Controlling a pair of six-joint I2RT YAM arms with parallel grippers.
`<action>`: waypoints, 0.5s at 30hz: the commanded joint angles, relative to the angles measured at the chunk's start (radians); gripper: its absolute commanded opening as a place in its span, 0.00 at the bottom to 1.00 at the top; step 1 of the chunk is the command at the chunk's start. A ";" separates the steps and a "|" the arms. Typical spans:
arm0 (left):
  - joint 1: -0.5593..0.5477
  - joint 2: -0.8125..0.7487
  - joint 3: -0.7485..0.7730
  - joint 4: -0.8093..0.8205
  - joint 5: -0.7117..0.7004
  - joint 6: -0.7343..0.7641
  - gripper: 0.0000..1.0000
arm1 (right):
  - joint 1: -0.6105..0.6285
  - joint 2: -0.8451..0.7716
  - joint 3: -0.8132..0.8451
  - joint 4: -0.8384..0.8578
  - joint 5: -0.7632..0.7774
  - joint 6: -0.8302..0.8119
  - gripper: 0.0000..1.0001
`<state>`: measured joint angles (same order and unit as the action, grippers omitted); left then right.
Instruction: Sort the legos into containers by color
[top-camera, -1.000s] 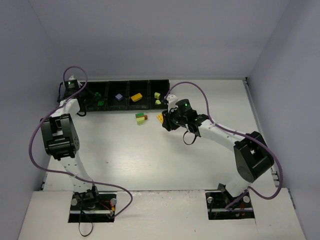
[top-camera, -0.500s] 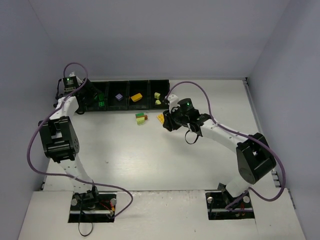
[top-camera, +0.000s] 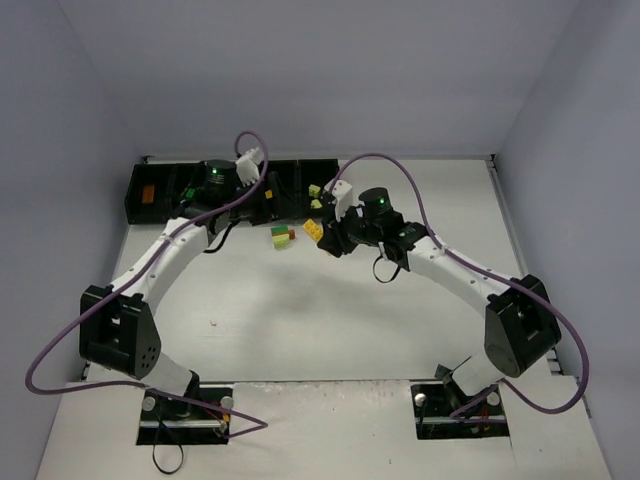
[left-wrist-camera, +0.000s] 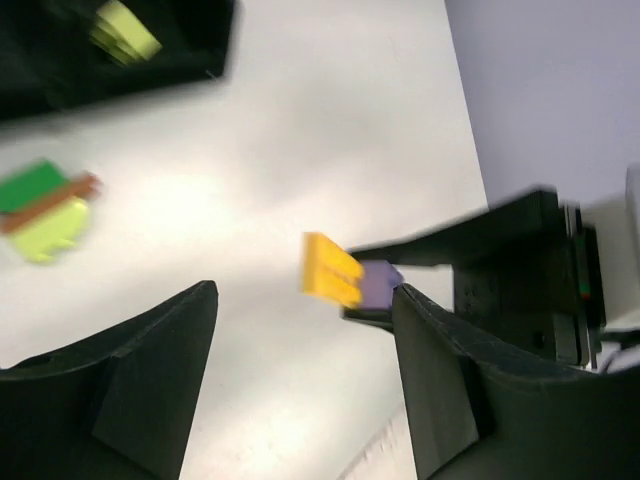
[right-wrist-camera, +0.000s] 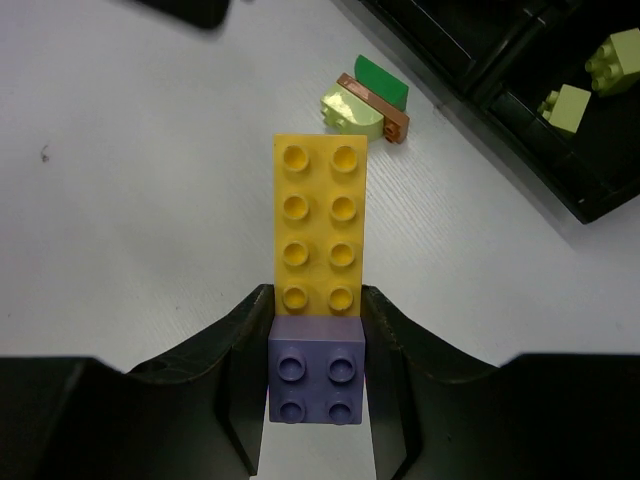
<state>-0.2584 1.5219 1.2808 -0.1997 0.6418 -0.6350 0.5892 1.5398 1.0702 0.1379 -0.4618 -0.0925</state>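
Observation:
My right gripper (right-wrist-camera: 316, 340) is shut on a stacked pair of legos, a long yellow brick (right-wrist-camera: 320, 225) with a lilac brick (right-wrist-camera: 316, 368) on its near end. In the top view it (top-camera: 322, 233) hangs just in front of the right end of the containers (top-camera: 133, 195). My left gripper (left-wrist-camera: 305, 370) is open and empty, facing the held yellow brick (left-wrist-camera: 330, 268); in the top view it (top-camera: 258, 198) is over the middle bins. A green, brown and lime cluster (top-camera: 282, 235) lies on the table. The leftmost bin holds an orange brick (top-camera: 147, 194), the rightmost lime bricks (top-camera: 315, 191).
The black bin row runs along the back wall at the left. The right wrist view shows the lego cluster (right-wrist-camera: 365, 100) just ahead of the held brick and the lime bin (right-wrist-camera: 568, 108) to its right. Purple cables loop above both arms.
My left arm has swung from the left end of the bins toward the middle and its jaws have opened. The right gripper has lifted slightly toward the bins with the stacked bricks.

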 joint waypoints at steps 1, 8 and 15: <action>-0.053 -0.066 -0.008 0.003 0.067 0.031 0.64 | 0.018 -0.081 0.059 0.069 -0.069 -0.046 0.00; -0.099 -0.083 -0.032 -0.001 0.070 0.009 0.64 | 0.027 -0.106 0.066 0.083 -0.090 -0.047 0.00; -0.117 -0.078 -0.026 -0.004 0.067 0.008 0.56 | 0.046 -0.115 0.065 0.086 -0.100 -0.042 0.00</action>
<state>-0.3634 1.4902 1.2293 -0.2401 0.6918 -0.6315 0.6220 1.4757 1.0901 0.1501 -0.5320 -0.1261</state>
